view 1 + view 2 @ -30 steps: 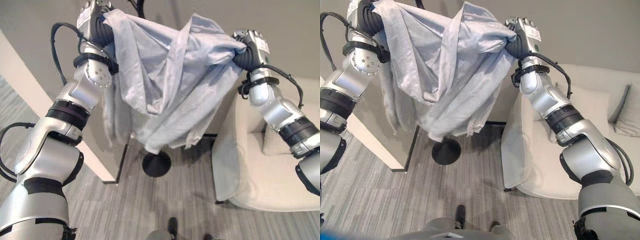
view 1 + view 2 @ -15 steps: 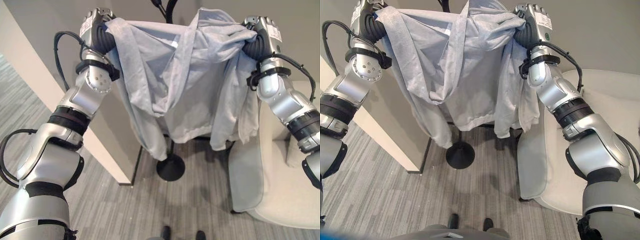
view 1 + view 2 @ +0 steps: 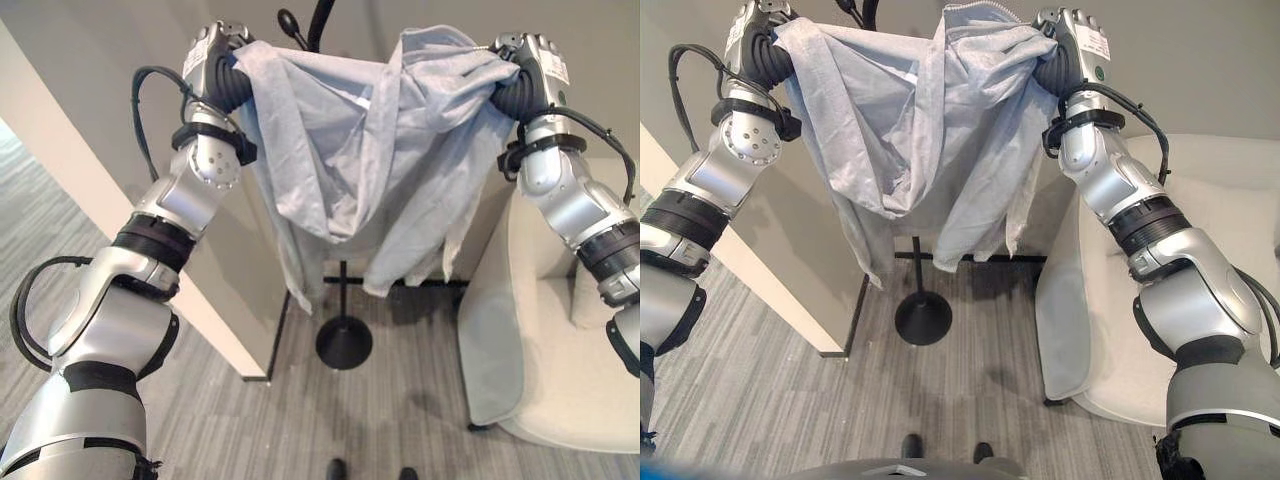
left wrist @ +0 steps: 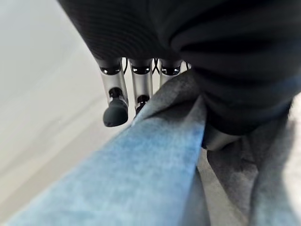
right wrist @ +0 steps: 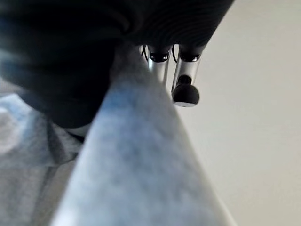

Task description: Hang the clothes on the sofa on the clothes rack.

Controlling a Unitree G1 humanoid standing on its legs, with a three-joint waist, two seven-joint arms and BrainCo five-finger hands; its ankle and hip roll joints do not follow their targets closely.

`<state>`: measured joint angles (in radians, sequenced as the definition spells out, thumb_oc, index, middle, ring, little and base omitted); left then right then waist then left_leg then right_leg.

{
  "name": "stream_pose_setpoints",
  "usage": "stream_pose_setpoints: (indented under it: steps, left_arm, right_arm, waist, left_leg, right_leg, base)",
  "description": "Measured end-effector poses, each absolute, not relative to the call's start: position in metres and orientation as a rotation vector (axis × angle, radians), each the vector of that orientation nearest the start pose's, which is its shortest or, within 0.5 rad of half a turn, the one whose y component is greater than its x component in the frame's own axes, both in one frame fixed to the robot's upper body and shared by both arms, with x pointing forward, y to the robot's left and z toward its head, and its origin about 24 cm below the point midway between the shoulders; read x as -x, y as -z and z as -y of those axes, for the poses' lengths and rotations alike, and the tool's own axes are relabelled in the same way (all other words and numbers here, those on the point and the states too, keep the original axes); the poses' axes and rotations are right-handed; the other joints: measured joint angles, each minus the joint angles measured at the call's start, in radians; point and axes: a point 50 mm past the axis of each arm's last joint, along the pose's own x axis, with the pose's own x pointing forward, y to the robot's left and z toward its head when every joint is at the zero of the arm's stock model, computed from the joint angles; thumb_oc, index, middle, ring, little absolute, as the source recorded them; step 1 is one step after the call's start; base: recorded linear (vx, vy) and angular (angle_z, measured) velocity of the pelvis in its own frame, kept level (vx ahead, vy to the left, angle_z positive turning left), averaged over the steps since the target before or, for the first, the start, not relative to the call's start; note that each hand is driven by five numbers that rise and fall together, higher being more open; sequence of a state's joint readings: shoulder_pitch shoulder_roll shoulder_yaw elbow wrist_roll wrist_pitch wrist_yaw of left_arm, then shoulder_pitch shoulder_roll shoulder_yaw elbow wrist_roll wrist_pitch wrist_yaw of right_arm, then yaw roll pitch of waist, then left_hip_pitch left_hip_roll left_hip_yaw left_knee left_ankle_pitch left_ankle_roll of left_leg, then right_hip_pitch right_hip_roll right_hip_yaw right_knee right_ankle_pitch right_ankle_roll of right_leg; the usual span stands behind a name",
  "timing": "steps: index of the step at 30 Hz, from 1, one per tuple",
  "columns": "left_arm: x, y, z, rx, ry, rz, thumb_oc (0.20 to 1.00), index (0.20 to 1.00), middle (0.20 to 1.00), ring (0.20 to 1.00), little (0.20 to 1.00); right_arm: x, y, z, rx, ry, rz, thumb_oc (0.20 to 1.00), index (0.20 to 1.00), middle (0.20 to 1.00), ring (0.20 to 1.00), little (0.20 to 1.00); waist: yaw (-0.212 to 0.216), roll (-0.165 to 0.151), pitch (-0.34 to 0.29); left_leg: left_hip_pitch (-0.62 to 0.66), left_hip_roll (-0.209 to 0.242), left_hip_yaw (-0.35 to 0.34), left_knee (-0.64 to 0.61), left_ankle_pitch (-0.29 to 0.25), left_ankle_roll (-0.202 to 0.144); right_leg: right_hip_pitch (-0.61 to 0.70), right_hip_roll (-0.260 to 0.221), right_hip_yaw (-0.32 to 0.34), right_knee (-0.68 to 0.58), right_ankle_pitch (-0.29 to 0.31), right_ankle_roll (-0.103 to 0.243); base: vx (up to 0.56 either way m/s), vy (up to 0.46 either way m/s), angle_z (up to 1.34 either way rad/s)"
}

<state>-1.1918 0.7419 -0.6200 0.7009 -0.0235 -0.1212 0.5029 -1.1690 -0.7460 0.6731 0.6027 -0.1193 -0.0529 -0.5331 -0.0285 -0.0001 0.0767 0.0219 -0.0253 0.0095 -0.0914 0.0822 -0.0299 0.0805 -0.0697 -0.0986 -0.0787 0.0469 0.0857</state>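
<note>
A light blue-grey garment hangs spread between my two raised hands, in front of the black clothes rack. My left hand is shut on its one upper corner and my right hand on the other. In the left wrist view the cloth runs under the curled fingers. In the right wrist view the cloth passes beside the fingers. The rack's hooks rise just behind the garment's top edge. Its pole and round base show below the hem.
A cream sofa stands at the right, close to the rack. A white partition wall runs along the left, with its end near the rack's base. Grey striped carpet covers the floor.
The view has shifted a little. Both hands keep hold of the garment; its middle now sags lower between them and the hem has swung, with a rack hook showing beside my left hand.
</note>
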Motion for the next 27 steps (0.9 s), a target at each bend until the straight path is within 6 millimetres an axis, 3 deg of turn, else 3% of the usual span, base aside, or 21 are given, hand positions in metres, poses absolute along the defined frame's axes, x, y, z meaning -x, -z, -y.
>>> stream_pose_setpoints:
  steps: [4,5,8,9,10,11,12,14,16,17,18,19,20,21,22,23,25,26,27]
  left_arm:
    - [-0.388,-0.296,-0.198,-0.877,-0.343,0.681,0.200,0.200,0.200,0.200,0.200]
    - [-0.390,-0.294,-0.193,-0.868,-0.332,0.679,0.200,0.200,0.200,0.200,0.200]
    - [-0.391,-0.288,-0.187,-0.856,-0.312,0.673,0.200,0.200,0.200,0.200,0.200]
    - [-0.392,-0.287,-0.184,-0.848,-0.304,0.673,0.200,0.200,0.200,0.200,0.200]
    - [-0.392,-0.288,-0.183,-0.845,-0.306,0.677,0.200,0.200,0.200,0.200,0.200]
    - [-0.390,-0.294,-0.186,-0.841,-0.327,0.692,0.200,0.200,0.200,0.200,0.200]
    - [-0.390,-0.296,-0.188,-0.834,-0.336,0.695,0.200,0.200,0.200,0.200,0.200]
    - [-0.390,-0.295,-0.189,-0.817,-0.347,0.692,0.200,0.200,0.200,0.200,0.200]
    - [-0.390,-0.293,-0.187,-0.823,-0.339,0.690,0.200,0.200,0.200,0.200,0.200]
    - [-0.390,-0.295,-0.187,-0.825,-0.338,0.694,0.200,0.200,0.200,0.200,0.200]
    - [-0.389,-0.297,-0.187,-0.809,-0.352,0.703,0.200,0.200,0.200,0.200,0.200]
    - [-0.390,-0.295,-0.186,-0.809,-0.349,0.693,0.200,0.200,0.200,0.200,0.200]
    - [-0.390,-0.294,-0.183,-0.803,-0.341,0.694,0.200,0.200,0.200,0.200,0.200]
    - [-0.387,-0.298,-0.172,-0.781,-0.305,0.737,0.200,0.200,0.200,0.200,0.200]
    - [-0.385,-0.301,-0.167,-0.769,-0.290,0.761,0.200,0.200,0.200,0.200,0.200]
    - [-0.384,-0.303,-0.164,-0.763,-0.283,0.777,0.200,0.200,0.200,0.200,0.200]
    - [-0.383,-0.304,-0.164,-0.765,-0.283,0.777,0.200,0.200,0.200,0.200,0.200]
    - [-0.384,-0.303,-0.164,-0.766,-0.283,0.772,0.200,0.200,0.200,0.200,0.200]
    - [-0.383,-0.304,-0.164,-0.757,-0.284,0.778,0.200,0.200,0.200,0.200,0.200]
  right_arm:
    - [-0.384,-0.287,0.180,1.047,0.312,0.719,0.200,0.200,0.200,0.200,0.200]
    - [-0.385,-0.285,0.182,1.054,0.311,0.701,0.200,0.200,0.200,0.200,0.200]
    - [-0.386,-0.280,0.184,1.059,0.313,0.682,0.200,0.200,0.200,0.200,0.200]
    - [-0.386,-0.278,0.185,1.060,0.311,0.676,0.200,0.200,0.200,0.200,0.200]
    - [-0.385,-0.277,0.184,1.058,0.309,0.677,0.200,0.200,0.200,0.200,0.200]
    - [-0.382,-0.283,0.180,1.039,0.305,0.713,0.200,0.200,0.200,0.200,0.200]
    - [-0.381,-0.286,0.179,1.022,0.307,0.726,0.200,0.200,0.200,0.200,0.200]
    - [-0.378,-0.290,0.179,0.999,0.315,0.746,0.200,0.200,0.200,0.200,0.200]
    - [-0.377,-0.292,0.185,1.000,0.336,0.740,0.200,0.200,0.200,0.200,0.200]
    - [-0.378,-0.292,0.186,1.001,0.342,0.735,0.200,0.200,0.200,0.200,0.200]
    - [-0.378,-0.299,0.186,0.995,0.353,0.747,0.200,0.200,0.200,0.200,0.200]
    - [-0.377,-0.299,0.187,0.998,0.354,0.747,0.200,0.200,0.200,0.200,0.200]
    - [-0.377,-0.295,0.188,1.008,0.347,0.738,0.200,0.200,0.200,0.200,0.200]
    - [-0.375,-0.296,0.192,1.050,0.344,0.745,0.200,0.200,0.200,0.200,0.200]
    - [-0.374,-0.300,0.195,1.058,0.357,0.754,0.200,0.200,0.200,0.200,0.200]
    - [-0.372,-0.304,0.197,1.055,0.370,0.763,0.200,0.200,0.200,0.200,0.200]
    - [-0.372,-0.308,0.197,1.053,0.381,0.774,0.200,0.200,0.200,0.200,0.200]
    - [-0.371,-0.310,0.197,1.057,0.381,0.779,0.200,0.200,0.200,0.200,0.200]
    - [-0.369,-0.314,0.197,1.066,0.385,0.799,0.200,0.200,0.200,0.200,0.200]
  waist:
    - [0.005,0.019,0.003]
    - [0.002,0.021,0.004]
    - [0.002,0.019,0.007]
    - [0.003,0.024,0.012]
    - [0.005,0.024,0.019]
    - [0.003,0.012,0.030]
    - [0.005,0.004,0.041]
    - [0.004,0.006,0.062]
    - [-0.003,-0.016,0.077]
    - [-0.007,-0.059,0.074]
    - [-0.013,-0.073,0.085]
    - [-0.022,-0.044,0.090]
    - [-0.023,-0.042,0.089]
    - [-0.047,-0.041,0.078]
    - [-0.054,-0.048,0.066]
    - [-0.054,-0.056,0.058]
    - [-0.051,-0.063,0.032]
    - [-0.052,-0.052,0.021]
    - [-0.052,-0.041,0.006]
  left_leg:
    - [-0.002,0.000,0.004,0.000,-0.007,0.018]
    - [0.000,-0.013,-0.002,0.006,-0.002,0.036]
    - [0.014,-0.032,-0.016,0.013,-0.013,0.043]
    - [0.020,-0.033,-0.034,0.014,-0.021,0.062]
    - [0.010,-0.025,-0.042,0.018,-0.020,0.070]
    - [-0.022,-0.017,-0.046,0.030,-0.023,0.076]
    - [-0.027,-0.011,-0.047,0.025,-0.023,0.076]
    - [-0.047,0.022,-0.049,0.028,-0.024,0.076]
    - [-0.051,0.061,-0.055,-0.005,-0.039,0.051]
    - [-0.048,0.039,-0.049,0.008,-0.056,0.030]
    - [-0.078,0.052,-0.049,0.100,-0.079,0.012]
    - [-0.085,0.099,-0.049,0.137,-0.111,-0.023]
    - [-0.058,0.116,-0.050,0.113,-0.117,-0.034]
    - [-0.011,0.184,-0.054,0.054,-0.132,-0.038]
    - [0.007,0.208,-0.054,0.048,-0.145,-0.052]
    - [0.010,0.223,-0.053,0.066,-0.138,-0.063]
    - [0.043,0.226,-0.053,0.084,-0.108,-0.080]
    - [0.071,0.230,-0.051,0.096,-0.062,-0.091]
    - [0.076,0.260,-0.052,0.100,-0.061,-0.094]
  right_leg:
    - [-0.084,-0.007,0.012,0.169,-0.068,0.021]
    - [-0.155,-0.030,0.018,0.330,-0.126,0.035]
    - [-0.187,-0.053,0.038,0.432,-0.161,0.056]
    - [-0.232,-0.074,0.048,0.478,-0.195,0.059]
    - [-0.257,-0.092,0.051,0.416,-0.191,0.067]
    - [-0.298,-0.121,0.037,0.264,-0.155,0.105]
    - [-0.320,-0.129,0.022,0.203,-0.129,0.106]
    - [-0.333,-0.129,-0.041,0.063,-0.093,0.156]
    - [-0.361,-0.109,-0.070,0.117,-0.060,0.147]
    - [-0.341,-0.131,-0.068,0.128,-0.090,0.165]
    - [-0.335,-0.131,-0.072,0.126,0.009,0.144]
    - [-0.325,-0.096,-0.079,0.157,0.023,0.153]
    - [-0.322,-0.079,-0.070,0.184,0.029,0.143]
    - [-0.311,-0.025,-0.077,0.247,0.002,0.045]
    - [-0.302,-0.006,-0.096,0.249,-0.028,-0.006]
    - [-0.291,0.007,-0.115,0.235,-0.039,-0.038]
    - [-0.276,0.026,-0.123,0.215,-0.041,-0.058]
    - [-0.262,0.045,-0.124,0.215,-0.045,-0.084]
    - [-0.246,0.067,-0.136,0.204,-0.022,-0.127]
  base:
    - [-0.03,0.120,-0.04]
    - [0.04,0.028,0.13]
    - [0.17,-0.066,0.11]
    - [0.21,-0.108,0.10]
    - [0.46,-0.200,0.16]
    - [0.34,-0.127,0.09]
    - [0.45,-0.180,0.06]
    - [0.31,-0.154,0.16]
    - [0.42,-0.261,0.53]
    - [0.53,-0.315,0.55]
    - [0.52,-0.322,0.46]
    - [0.45,-0.289,0.34]
    - [0.48,-0.356,0.62]
    - [0.33,-0.255,0.61]
    - [0.34,-0.262,0.65]
    - [0.22,-0.178,0.22]
    - [0.25,-0.201,-0.01]
    - [0.26,-0.218,-0.04]
    - [0.21,-0.198,-0.06]
